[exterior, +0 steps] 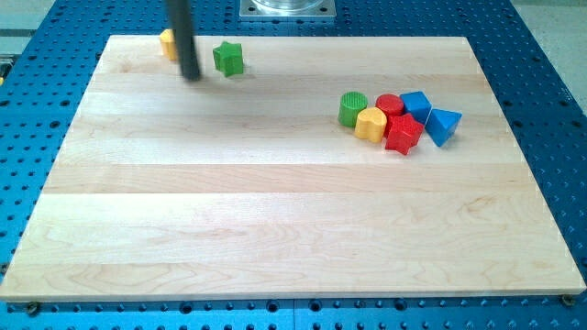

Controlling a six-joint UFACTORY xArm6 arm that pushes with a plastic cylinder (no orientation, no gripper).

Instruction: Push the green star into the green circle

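The green star [228, 59] lies near the view's top left of the wooden board [275, 211]. The green circle [352, 108] is a short cylinder to the view's right, at the left end of a cluster of blocks. My tip [191, 76] rests on the board just left of the green star, with a small gap between them. The dark rod rises from it out of the view's top.
A yellow block [167, 42] sits behind the rod at the top left, partly hidden. Beside the green circle are a yellow block [371, 124], a red cylinder [389, 104], a red star [403, 134], a blue cube [416, 104] and a blue triangle [443, 125].
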